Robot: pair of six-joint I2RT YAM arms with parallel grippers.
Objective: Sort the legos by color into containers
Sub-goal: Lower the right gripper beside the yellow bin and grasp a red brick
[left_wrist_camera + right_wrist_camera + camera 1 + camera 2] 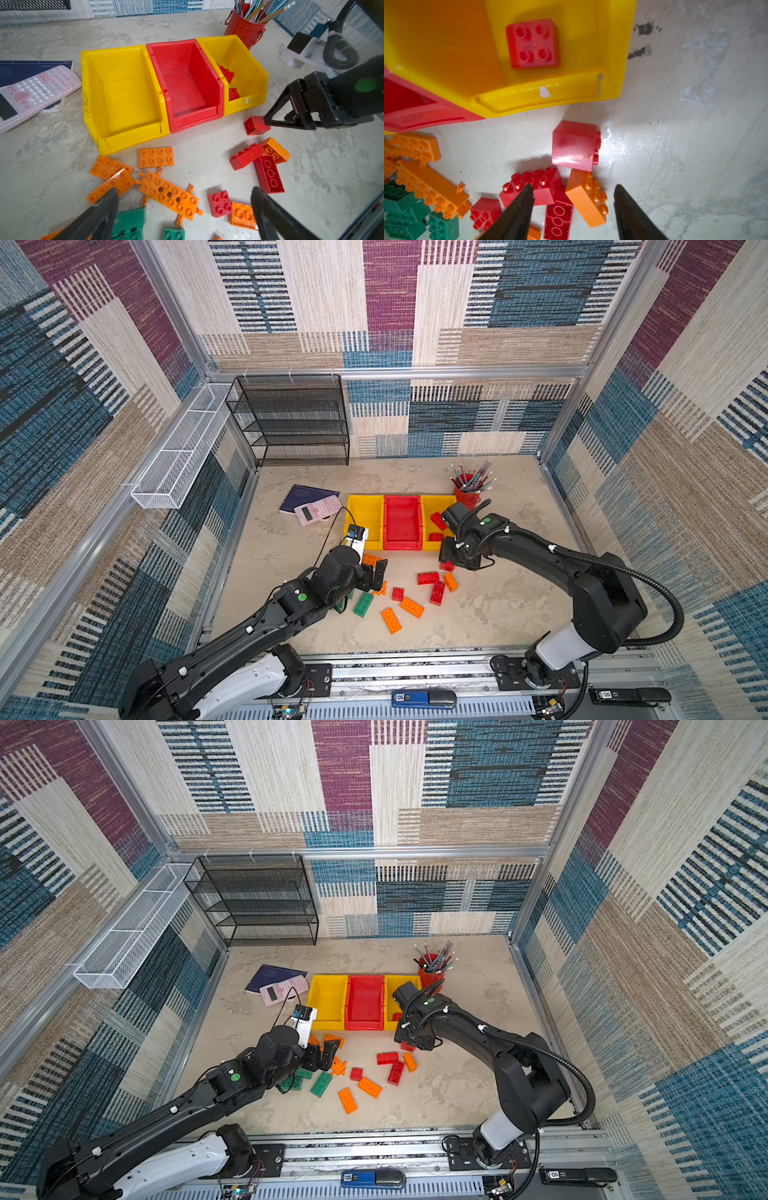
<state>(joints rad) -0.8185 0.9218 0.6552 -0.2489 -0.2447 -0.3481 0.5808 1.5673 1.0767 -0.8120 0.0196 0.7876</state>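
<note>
Now left hand (184, 190) spread wide, empty; right hand (574, 186) parted, empty, near red cube (574, 145) beside yellow bin (529, 99).

Legos (575, 145): glossy smooth plastic. Containers (133, 62): shiny plastic. Table (498, 614): matt, mottled stone-look. Shelf (291, 418): black metal mesh.

The right arm (536, 545) hides part of the right yellow bin (432, 506).

Calculator (318, 509) on notebook (305, 493), pencil cup (466, 497), mesh shelf (291, 423)
</note>
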